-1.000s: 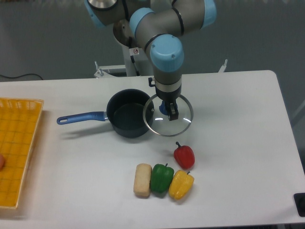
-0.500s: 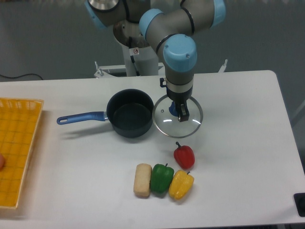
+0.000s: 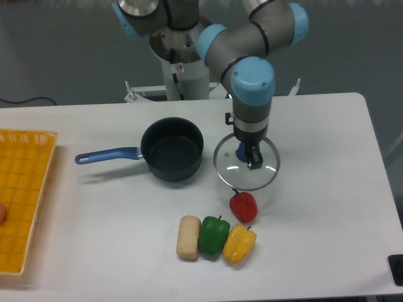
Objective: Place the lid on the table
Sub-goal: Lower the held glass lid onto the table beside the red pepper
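The lid (image 3: 230, 168) is round clear glass with a metal rim and a small blue knob. My gripper (image 3: 247, 155) is shut on the knob and holds the lid level, well above the white table (image 3: 315, 207), to the right of the dark saucepan (image 3: 171, 149). The lid's front edge hangs over the red pepper (image 3: 244, 206). The saucepan stands open with its blue handle pointing left.
A beige block (image 3: 188, 237), a green pepper (image 3: 213, 234) and a yellow pepper (image 3: 239, 243) lie in a row in front of the lid. A yellow mesh tray (image 3: 22, 195) stands at the left edge. The arm's base stands behind the table.
My gripper has carried the lid to the right, away from the saucepan's rim, and slightly toward the front, over the red pepper's side.
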Controlling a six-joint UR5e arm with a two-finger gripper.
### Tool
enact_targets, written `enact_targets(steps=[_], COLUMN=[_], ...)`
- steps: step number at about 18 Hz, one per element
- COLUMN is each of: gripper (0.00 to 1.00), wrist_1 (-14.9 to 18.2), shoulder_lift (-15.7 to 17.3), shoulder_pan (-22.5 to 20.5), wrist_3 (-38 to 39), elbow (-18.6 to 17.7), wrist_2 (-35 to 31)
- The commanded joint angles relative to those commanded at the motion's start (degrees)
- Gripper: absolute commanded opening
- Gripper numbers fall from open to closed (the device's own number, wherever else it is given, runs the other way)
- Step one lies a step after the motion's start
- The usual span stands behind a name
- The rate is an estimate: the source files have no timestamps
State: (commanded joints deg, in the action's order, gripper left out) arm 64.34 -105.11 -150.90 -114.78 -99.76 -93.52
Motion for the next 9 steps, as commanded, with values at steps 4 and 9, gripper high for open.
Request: enact_targets(steps=[4, 9], gripper=[0.49, 0.49], wrist_1=[-0.09, -1.32], shoulder_lift=[-0.62, -2.11], shoulder_pan=[-2.63, -4.4], wrist_3=[-3.25, -4.67], elbow=[0.27, 0.18], wrist_2=[0.09, 0.26])
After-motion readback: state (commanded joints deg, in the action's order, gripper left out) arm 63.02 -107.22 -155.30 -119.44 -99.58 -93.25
